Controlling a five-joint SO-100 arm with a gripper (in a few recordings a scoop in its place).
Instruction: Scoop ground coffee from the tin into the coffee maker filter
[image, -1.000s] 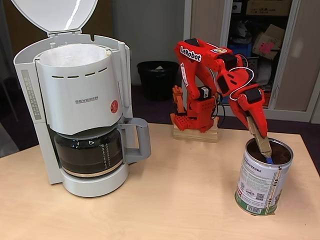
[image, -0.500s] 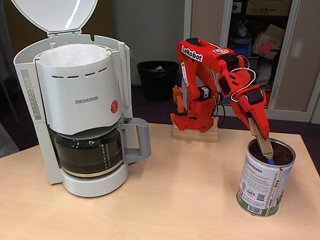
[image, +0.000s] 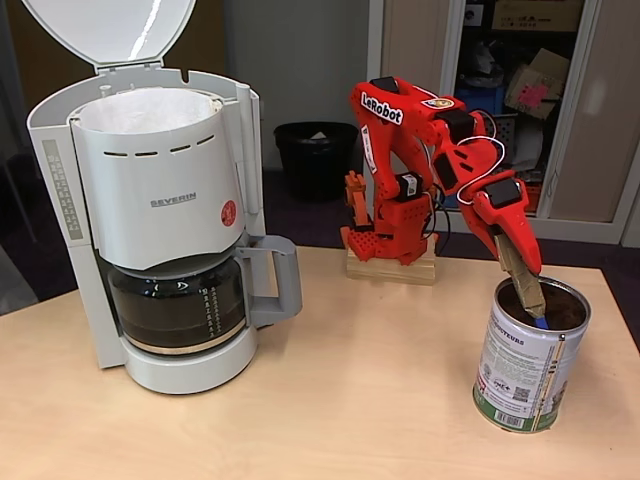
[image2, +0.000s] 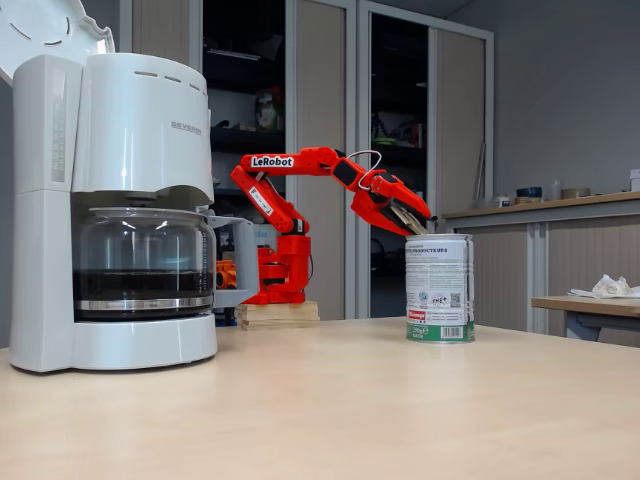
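The tin (image: 528, 365) stands upright at the right of the table, also in the other fixed view (image2: 439, 288). Dark ground coffee (image: 562, 311) shows inside its rim. My red arm reaches down from behind, and the gripper (image: 524, 282) (image2: 415, 222) is partly open around a tan scoop. The scoop's blue tip (image: 540, 322) dips into the tin's mouth. At the left stands the white coffee maker (image: 165, 200) with its lid (image: 110, 30) raised. A white paper filter (image: 150, 108) sits in its top.
A glass carafe (image: 180, 305) with dark liquid sits in the coffee maker. The arm's base rests on a wooden block (image: 392, 268) at the table's back edge. A black bin (image: 315, 155) is on the floor behind. Bare tabletop lies between maker and tin.
The tin has shifted a little to the right, and the gripper with the scoop has moved with it. The coffee maker has not moved.
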